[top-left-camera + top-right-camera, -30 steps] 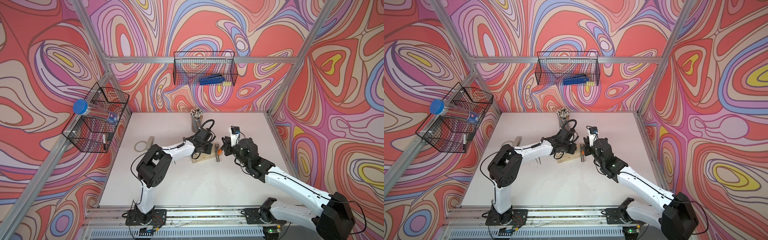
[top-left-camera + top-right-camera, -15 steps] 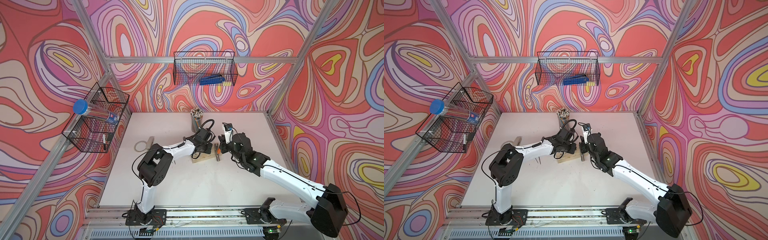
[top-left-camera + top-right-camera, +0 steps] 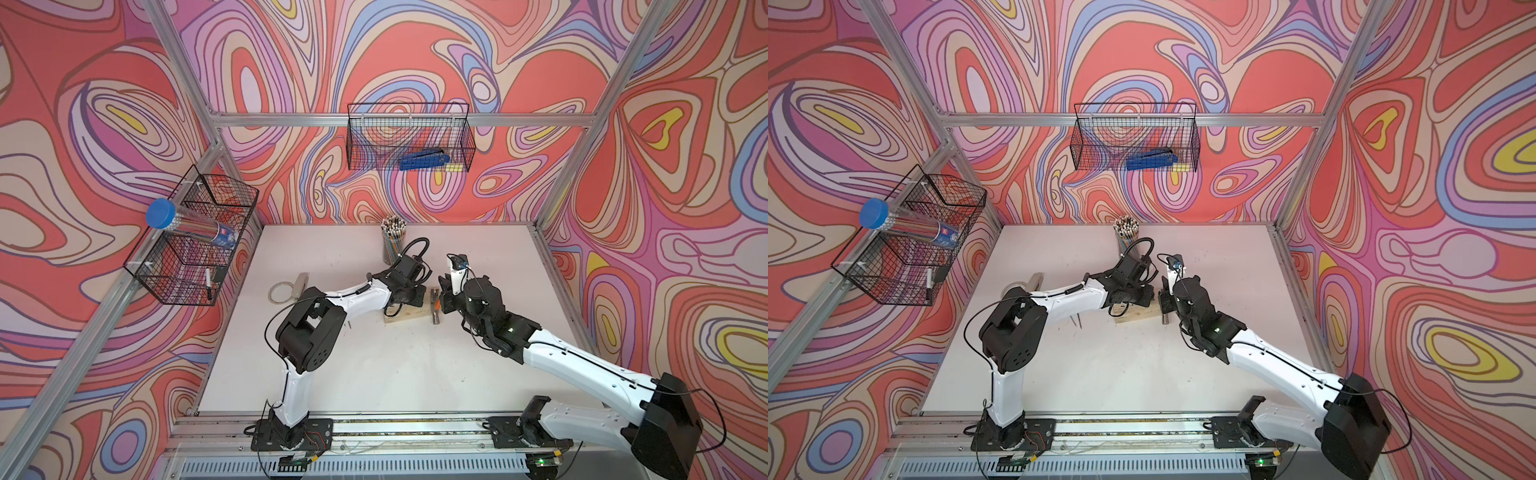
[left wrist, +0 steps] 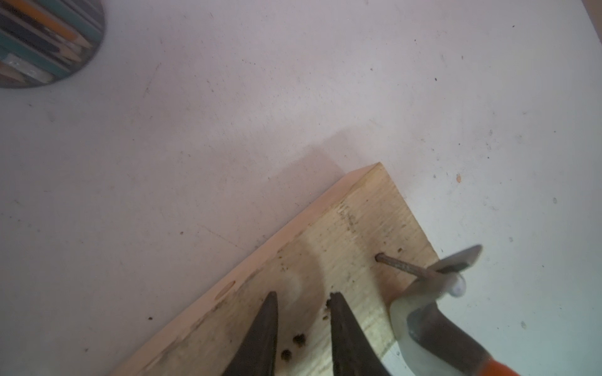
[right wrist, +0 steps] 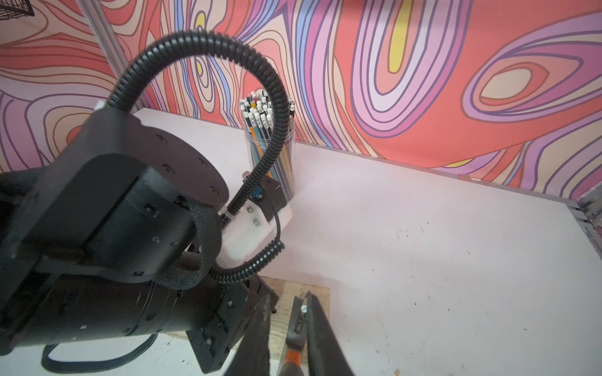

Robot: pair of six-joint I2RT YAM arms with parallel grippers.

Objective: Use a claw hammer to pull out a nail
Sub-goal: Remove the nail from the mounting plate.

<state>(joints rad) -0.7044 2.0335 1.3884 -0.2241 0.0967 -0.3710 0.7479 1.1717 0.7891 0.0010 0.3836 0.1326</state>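
A wooden board (image 3: 405,318) lies mid-table. My left gripper (image 4: 303,294) presses down on it, its fingers slightly apart with only bare wood between them. The nail (image 4: 400,265) leans out of the board near its corner. The steel claw (image 4: 452,267) of the claw hammer (image 5: 298,320) is hooked under the nail's head. My right gripper (image 5: 288,294) is shut on the hammer far up its handle, well away from the head. In both top views the two grippers meet at the board's right end (image 3: 1133,318), and the right one (image 3: 444,297) hides most of the hammer.
A clear cup of pencils (image 3: 392,239) stands just behind the left wrist. A tape roll (image 3: 280,293) and a grey tool (image 3: 301,282) lie at the left. Wire baskets hang on the back wall (image 3: 409,139) and the left wall (image 3: 195,241).
My right wrist has moved only a little over the board's end with the hammer in it. The left arm has stayed put on the board.
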